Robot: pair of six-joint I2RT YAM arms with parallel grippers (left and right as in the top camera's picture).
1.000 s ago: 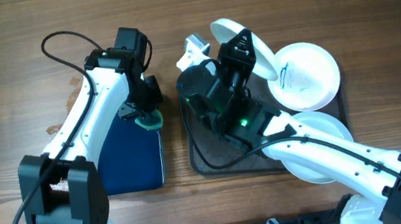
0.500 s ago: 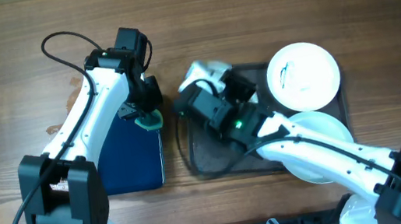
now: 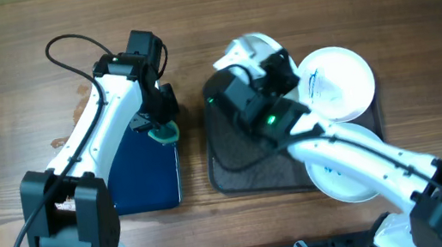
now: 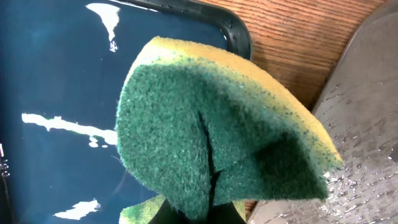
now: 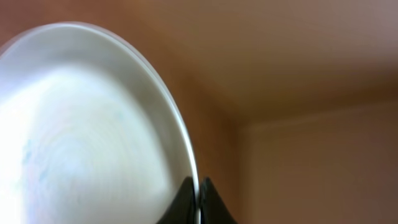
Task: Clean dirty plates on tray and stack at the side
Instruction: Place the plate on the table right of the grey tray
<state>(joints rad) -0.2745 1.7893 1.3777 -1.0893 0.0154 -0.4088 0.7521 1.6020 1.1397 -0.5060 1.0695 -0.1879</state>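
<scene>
The dark tray (image 3: 239, 160) lies right of centre. A white plate with blue smears (image 3: 341, 81) lies at its far right, and another plate (image 3: 352, 161) at its near right, partly under my right arm. My right gripper (image 3: 268, 60) is shut on the rim of a third white plate (image 3: 243, 48), held tilted above the tray's far edge. In the right wrist view the plate (image 5: 81, 130) fills the left side with the jaws (image 5: 198, 190) pinching its rim. My left gripper (image 3: 161, 127) is shut on a green and yellow sponge (image 4: 217, 137) over the blue tray's far right corner.
A smaller dark-blue tray (image 3: 146, 173) lies at the left, wet in the left wrist view (image 4: 62, 93). The wet grey tray corner (image 4: 367, 124) shows beside it. Wooden table (image 3: 11, 110) all around. A black cable (image 3: 72, 53) loops at the back left.
My right arm has swung the held plate about: it dipped low toward the tray's far left corner, then came back up and tilted toward the far edge. The left arm has not moved.
</scene>
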